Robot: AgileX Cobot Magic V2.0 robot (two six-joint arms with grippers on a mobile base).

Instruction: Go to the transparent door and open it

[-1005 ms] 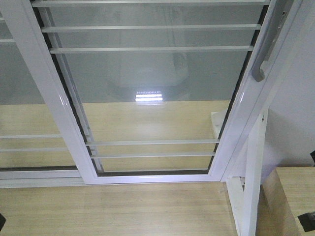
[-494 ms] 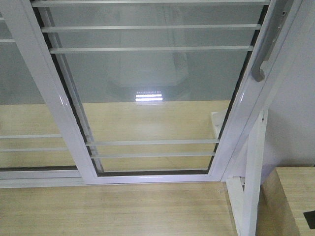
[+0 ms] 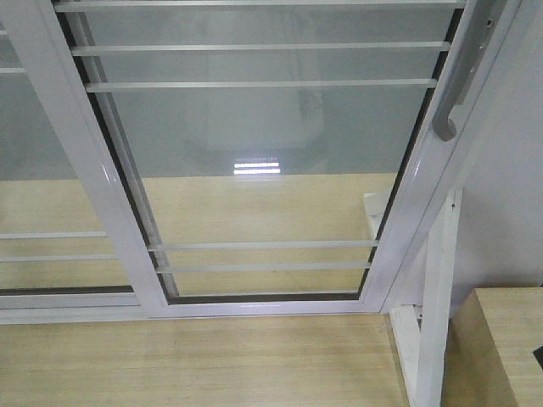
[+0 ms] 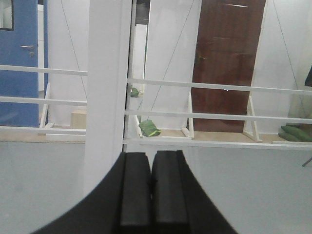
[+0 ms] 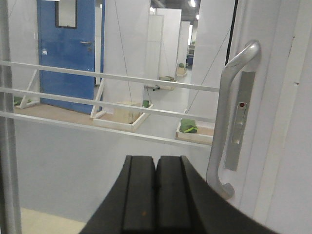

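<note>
Glass makes the transparent door (image 3: 263, 127) probably heavy and fragile (frame rigid): grip the grey handle (image 5: 219, 122) at its right edge; left gripper (image 4: 151, 195) and right gripper (image 5: 156, 195) sit closed, empty.

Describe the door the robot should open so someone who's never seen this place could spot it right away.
Facing the run of white-framed glass panels, the transparent door is the right-hand one, clear glass crossed by thin white horizontal bars. Unlike the similar left panel, it carries a curved grey pull handle on its right stile.
</note>
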